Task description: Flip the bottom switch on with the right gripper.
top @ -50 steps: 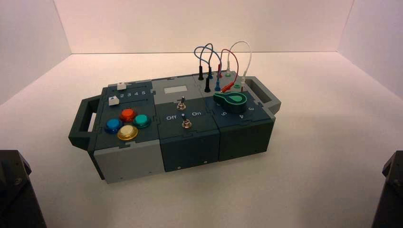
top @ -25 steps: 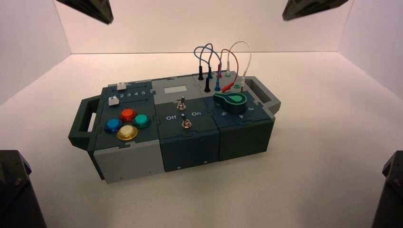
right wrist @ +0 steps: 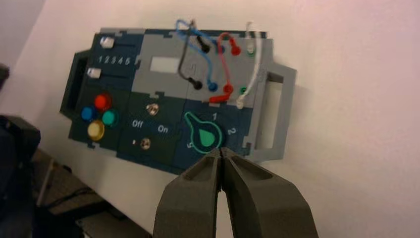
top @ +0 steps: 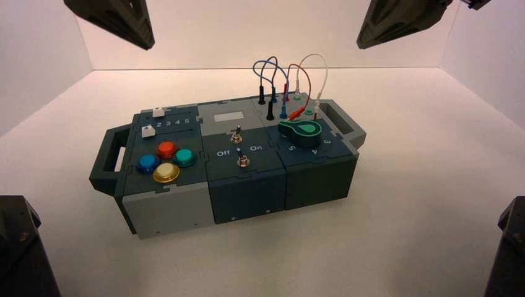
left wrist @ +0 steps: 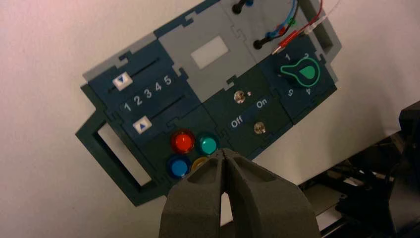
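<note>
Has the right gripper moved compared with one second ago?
Yes. The right gripper was at the top edge of the high view then; now more of it shows at the top right, lowering toward the box.

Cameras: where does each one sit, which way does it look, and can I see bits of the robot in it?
High view: sits above and behind the arms, looking down at the box; both arms show along the top and bottom edges.
Left wrist view: sits on the left arm, looking down at the box; the left gripper shows, fingertips together.
Right wrist view: sits on the right arm, looking down at the box; the right gripper shows, fingertips together.
Shared: all three show the bottom switch and the green knob.
</note>
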Tool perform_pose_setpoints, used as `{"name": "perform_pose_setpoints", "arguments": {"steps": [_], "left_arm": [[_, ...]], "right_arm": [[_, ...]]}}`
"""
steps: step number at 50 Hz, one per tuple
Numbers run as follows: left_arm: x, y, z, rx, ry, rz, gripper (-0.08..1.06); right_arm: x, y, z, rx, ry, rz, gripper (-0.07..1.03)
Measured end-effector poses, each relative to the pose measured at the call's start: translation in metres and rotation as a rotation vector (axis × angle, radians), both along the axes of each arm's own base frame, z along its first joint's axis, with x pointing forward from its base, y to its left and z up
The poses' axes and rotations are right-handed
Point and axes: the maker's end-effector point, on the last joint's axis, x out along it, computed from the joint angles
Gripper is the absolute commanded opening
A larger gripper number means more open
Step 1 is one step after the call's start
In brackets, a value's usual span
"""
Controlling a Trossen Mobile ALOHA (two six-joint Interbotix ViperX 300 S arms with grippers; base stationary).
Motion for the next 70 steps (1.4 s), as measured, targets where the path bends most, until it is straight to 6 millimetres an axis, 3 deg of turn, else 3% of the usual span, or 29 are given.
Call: {"name": "perform_pose_setpoints", "arguments": {"steps": [15,29,38,55,70], "left_arm": [[-0.008,0.005,-0.008,-0.014,0.038,0.07,-0.03],[-0.022,0.014,-0.01,-0.035,0.046,0.116,-0.03],[-0.035,0.025,-0.025,-0.002,0.101,0.14,-0.03],[-0.036,0.046,-0.043,0.038,0.147,0.233,-0.03],[-0.031,0.066,-0.061,0.11,0.242,0.331,-0.03]], "right_arm": [[-0.014,0.028,-0.005,-0.026,0.045,0.121,-0.03],[-0.028,0.041,-0.004,-0.02,0.064,0.18,-0.03],[-0.04,0.052,-0.002,-0.003,0.076,0.224,-0.03],[-0.051,0.073,0.002,0.013,0.096,0.29,-0.03],[-0.057,0.091,-0.012,-0.029,0.144,0.341,-0.03]]}}
